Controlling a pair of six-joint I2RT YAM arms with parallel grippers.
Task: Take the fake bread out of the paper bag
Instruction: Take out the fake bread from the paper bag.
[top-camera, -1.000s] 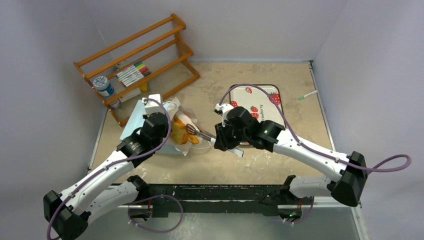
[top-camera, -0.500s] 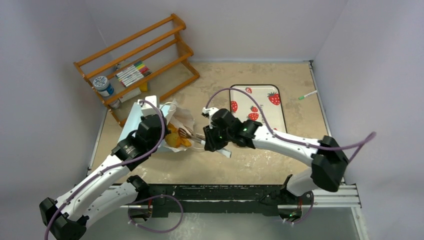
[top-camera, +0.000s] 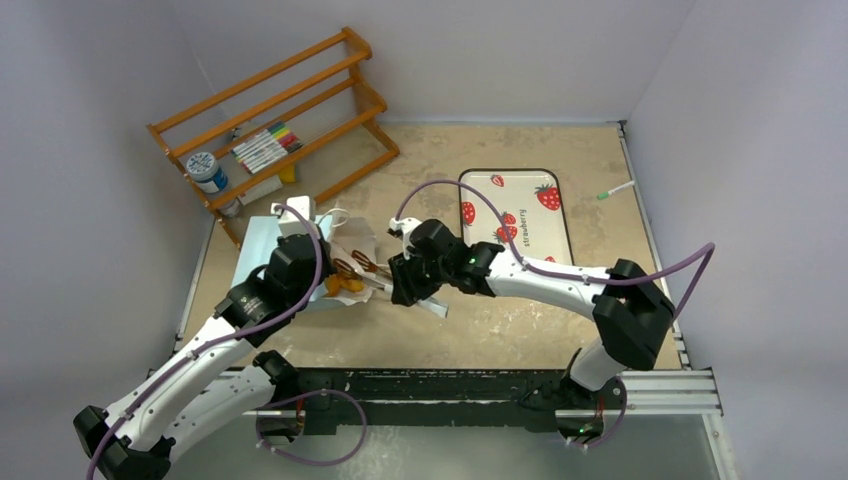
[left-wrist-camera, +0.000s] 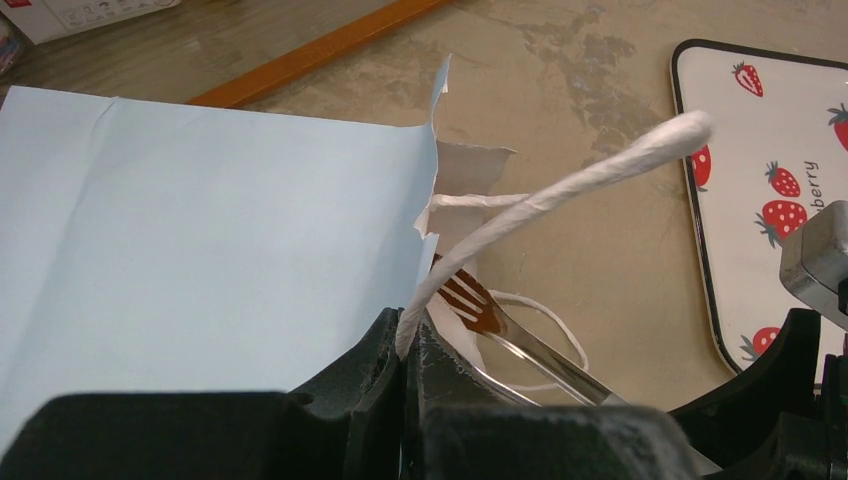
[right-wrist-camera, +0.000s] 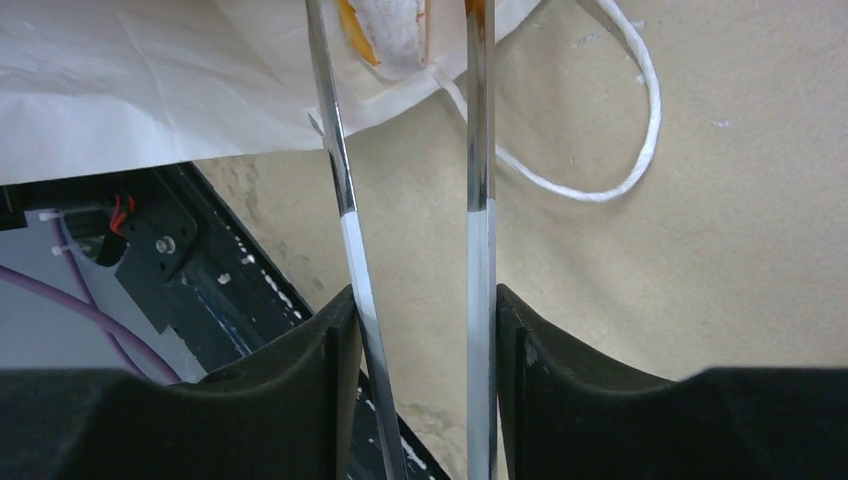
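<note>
From above, the paper bag (top-camera: 256, 238) lies on its side on the counter (top-camera: 500, 320) with its mouth facing right. The fake bread (top-camera: 347, 286) shows as orange pieces just inside that mouth. The left tool (top-camera: 305, 245) sits at the bag's upper edge. The right tool (top-camera: 398, 288) is clamped on a pair of metal tongs (top-camera: 372, 282) whose tips reach the pastries. The step in hand looks like picking one piece with the tongs. The strawberry tray (top-camera: 515, 190) lies well apart to the right.

In the left wrist view, the left tool (left-wrist-camera: 408, 345) is pressed together, pinching the bag by the root of its string handle (left-wrist-camera: 560, 190) beside a torn paper edge. Doing this well means holding that pinch steady and slightly raised, so the mouth gapes and the bag cannot slide with the tongs. The forked tong tip (left-wrist-camera: 470, 300) passes right under the handle.

In the right wrist view, the right tool (right-wrist-camera: 420, 330) grips the tongs from outside, and the two arms (right-wrist-camera: 480, 200) stand apart. A white-and-orange piece (right-wrist-camera: 395, 30) sits between them at the bag's white lip (right-wrist-camera: 150, 90). I judge the squeeze should come only once both tips bracket the piece, not the paper. The pull should then run straight back along the bag, clear of the loose string loop (right-wrist-camera: 640, 130) lying beside the right arm.
</note>
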